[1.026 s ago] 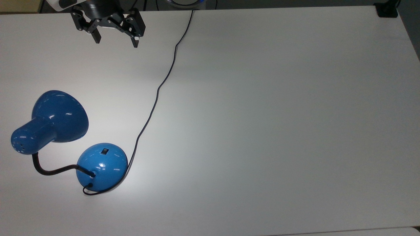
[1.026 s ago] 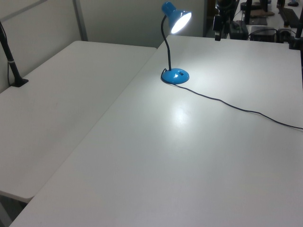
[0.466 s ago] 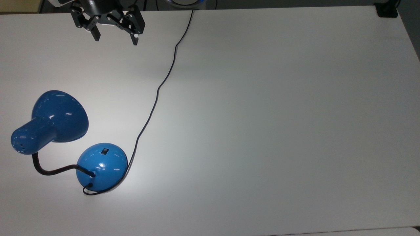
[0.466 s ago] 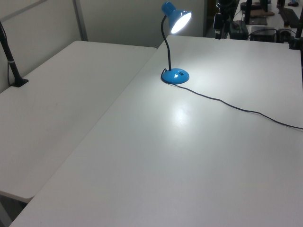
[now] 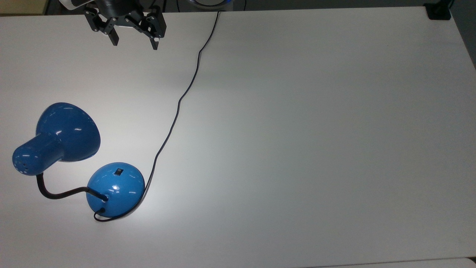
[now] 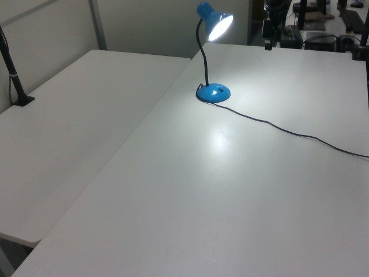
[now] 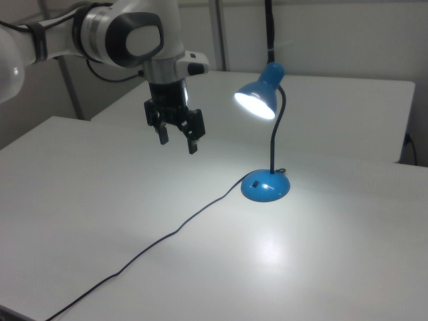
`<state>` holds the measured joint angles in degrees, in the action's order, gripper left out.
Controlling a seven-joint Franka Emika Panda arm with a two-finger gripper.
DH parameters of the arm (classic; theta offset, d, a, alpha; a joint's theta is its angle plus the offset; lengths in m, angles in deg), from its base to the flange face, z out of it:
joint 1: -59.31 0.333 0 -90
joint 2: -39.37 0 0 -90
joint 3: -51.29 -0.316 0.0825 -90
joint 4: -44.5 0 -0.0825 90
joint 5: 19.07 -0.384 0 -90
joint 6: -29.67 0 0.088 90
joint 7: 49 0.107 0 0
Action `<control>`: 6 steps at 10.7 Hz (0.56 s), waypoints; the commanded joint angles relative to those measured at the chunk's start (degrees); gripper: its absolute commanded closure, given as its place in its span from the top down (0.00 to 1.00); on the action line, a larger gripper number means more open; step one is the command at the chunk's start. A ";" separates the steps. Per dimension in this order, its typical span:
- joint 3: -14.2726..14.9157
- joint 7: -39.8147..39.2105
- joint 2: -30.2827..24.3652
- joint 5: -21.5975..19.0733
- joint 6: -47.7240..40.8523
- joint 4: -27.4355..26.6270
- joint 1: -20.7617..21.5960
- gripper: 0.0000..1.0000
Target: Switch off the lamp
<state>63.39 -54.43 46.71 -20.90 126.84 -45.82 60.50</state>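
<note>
The blue lamp (image 5: 115, 188) stands near the top view's lower left, lit, its bell shade (image 5: 68, 132) aimed at the table. A small black switch (image 5: 118, 172) sits on the domed base (image 7: 265, 186); the black gooseneck (image 5: 59, 193) curves from base to shade (image 7: 257, 98). The lamp (image 6: 213, 92) glows in the left view too. My gripper (image 5: 134, 43) hangs open and empty above the table at the top view's upper left, well apart from the lamp. In the right view the gripper (image 7: 177, 143) hovers left of the shade.
A thin black cord (image 5: 178, 104) runs from the base across the white table (image 5: 316, 130) to its far edge. A second table (image 6: 69, 115) adjoins at the left view's left, carrying a black clamp post (image 6: 14, 81).
The gripper has shifted slightly up and to the right in the top view, and its fingers stand a little closer together. The lamp stays lit and unmoved.
</note>
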 commanded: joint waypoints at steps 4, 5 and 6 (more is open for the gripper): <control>0.30 0.06 -0.49 1.03 -0.94 -0.11 0.75 0.10; 0.30 0.06 -0.05 1.12 0.54 -0.11 0.66 0.07; 0.65 0.06 0.21 1.12 3.08 -0.46 0.57 0.07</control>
<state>63.36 -54.43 46.75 -20.78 126.89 -45.82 60.52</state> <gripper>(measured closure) 0.921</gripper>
